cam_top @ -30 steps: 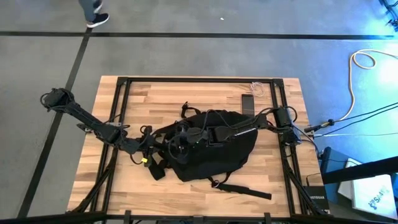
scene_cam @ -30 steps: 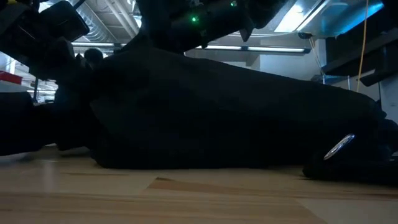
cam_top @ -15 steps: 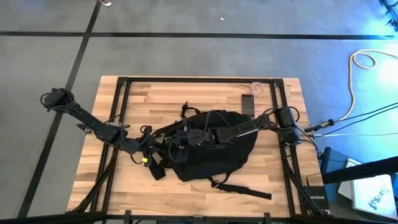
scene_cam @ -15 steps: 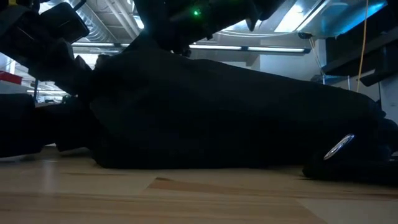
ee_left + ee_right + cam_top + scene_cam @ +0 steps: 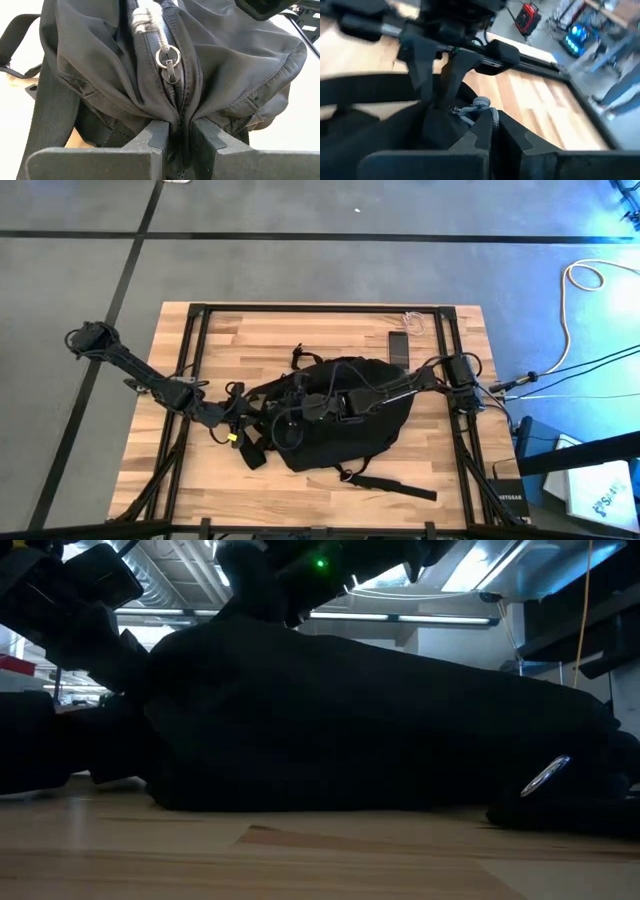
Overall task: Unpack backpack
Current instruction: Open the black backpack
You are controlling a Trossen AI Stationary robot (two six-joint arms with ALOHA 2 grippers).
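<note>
**Both grippers working the backpack's zipper**

Starting closest in, on the left wrist view: the left gripper (image 5: 179, 131) is pinching a fold of the backpack (image 5: 240, 65), its two fingers (image 5: 156, 134) nearly together with the zipper seam bunched up between them. Just beyond that pinch, a metal zipper slider (image 5: 167, 56) with its ring is sitting on the closed zipper line, and a pale cord pull (image 5: 146, 20) is lying a little farther up the same seam.

Over to the right wrist view: the right gripper (image 5: 493, 131) is showing its fingers pressed together, and a grey cord pull (image 5: 476, 106) is sitting right at their tips (whether the cord is truly caught between them, I cannot tell). Directly past it the other arm's gripper is standing over the same spot of black fabric.

From above, the backpack (image 5: 340, 420) is lying flat on the middle of the wooden table (image 5: 300, 340), with one strap (image 5: 395, 485) trailing off toward the near edge. The left gripper (image 5: 268, 412) is coming in from the left side, the right gripper (image 5: 302, 407) reaching across the bag from the right, and the two are meeting just beside each other at the bag's left end.

Farther back, a phone (image 5: 399, 347) is lying flat on the table, just beyond the bag.

At table height, the backpack (image 5: 380, 730) is filling the view as a long dark mound.
</note>
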